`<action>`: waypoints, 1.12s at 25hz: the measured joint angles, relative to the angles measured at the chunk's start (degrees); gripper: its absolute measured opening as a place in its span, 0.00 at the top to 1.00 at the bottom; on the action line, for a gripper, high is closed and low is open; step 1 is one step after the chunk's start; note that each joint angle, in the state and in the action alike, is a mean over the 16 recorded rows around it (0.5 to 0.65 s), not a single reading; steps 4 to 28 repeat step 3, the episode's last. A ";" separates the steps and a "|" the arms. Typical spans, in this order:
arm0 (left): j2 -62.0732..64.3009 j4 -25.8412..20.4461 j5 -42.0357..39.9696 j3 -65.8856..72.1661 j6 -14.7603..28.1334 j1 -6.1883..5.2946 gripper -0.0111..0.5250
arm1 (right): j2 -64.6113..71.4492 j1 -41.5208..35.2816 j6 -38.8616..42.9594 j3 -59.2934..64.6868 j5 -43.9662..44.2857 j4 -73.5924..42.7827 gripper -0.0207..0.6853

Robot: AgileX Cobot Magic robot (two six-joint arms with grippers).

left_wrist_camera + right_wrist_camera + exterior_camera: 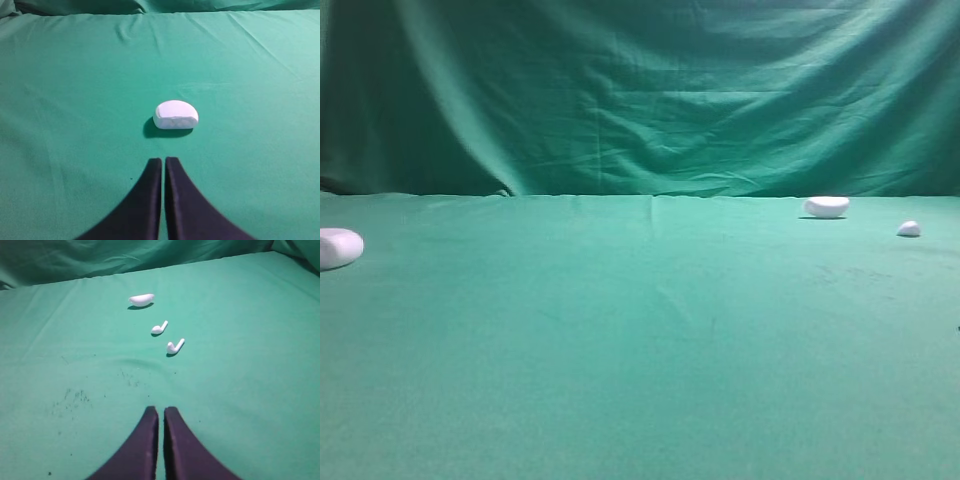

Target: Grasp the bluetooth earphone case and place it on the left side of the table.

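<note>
White bluetooth earphone case (339, 247) at table's (640, 380) left edge.

On the one green table (640, 380) lie one white case (175, 115), one half-moon lid (141, 300) and two earbuds (159, 328) (175, 346), while two dark grippers (163, 161) (161, 411) show, one in each wrist view.

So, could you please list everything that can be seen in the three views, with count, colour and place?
smooth white rounded plastic earphone case: one, white, far left of the table, ahead of the left gripper
white half-moon shaped piece: one, white, back right
small white earbuds: two, white, in front of the half-moon piece
green cloth table: one, green
draped green backdrop: one, green, behind the table
left gripper: one, black, jaws together
right gripper: one, black, jaws together
</note>
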 joint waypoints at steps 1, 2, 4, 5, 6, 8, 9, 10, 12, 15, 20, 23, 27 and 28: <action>0.00 0.00 0.00 0.00 0.00 0.00 0.98 | 0.00 0.00 0.06 0.00 0.00 0.00 0.97; 0.00 0.00 0.00 0.00 0.00 0.00 0.98 | 0.00 0.00 0.13 0.00 0.00 0.00 0.97; 0.00 0.00 0.00 0.00 0.00 0.00 0.98 | 0.00 0.00 0.16 0.00 0.00 0.00 0.97; 0.00 0.00 0.00 0.00 0.00 0.00 0.98 | 0.00 0.00 0.16 0.00 0.00 0.00 0.97; 0.00 0.00 0.00 0.00 0.00 0.00 0.98 | 0.00 0.00 0.16 0.00 0.00 0.00 0.97; 0.00 0.00 0.00 0.00 0.00 0.00 0.98 | 0.00 0.00 0.16 0.00 0.00 0.00 0.97; 0.00 0.00 0.00 0.00 0.00 0.00 0.98 | 0.00 0.00 0.16 0.00 0.00 0.00 0.97; 0.00 0.00 0.00 0.00 0.00 0.00 0.98 | 0.00 0.00 0.16 0.00 0.00 0.00 0.97; 0.00 0.00 0.00 0.00 0.00 0.00 0.98 | 0.00 0.00 0.16 0.00 0.00 0.00 0.97; 0.00 0.00 0.00 0.00 0.00 0.00 0.98 | 0.00 0.00 0.16 0.00 0.00 0.00 0.97; 0.00 0.00 0.00 0.00 0.00 0.00 0.98 | 0.00 0.00 0.16 0.00 0.00 0.00 0.97; 0.00 0.00 0.00 0.00 0.00 0.00 0.98 | 0.00 0.00 0.16 0.00 0.00 0.00 0.97; 0.00 0.00 0.00 0.00 0.00 0.00 0.98 | 0.00 0.00 0.16 0.00 0.00 0.00 0.97; 0.00 0.00 0.00 0.00 0.00 0.00 0.98 | 0.00 0.00 0.16 0.00 0.00 0.00 0.97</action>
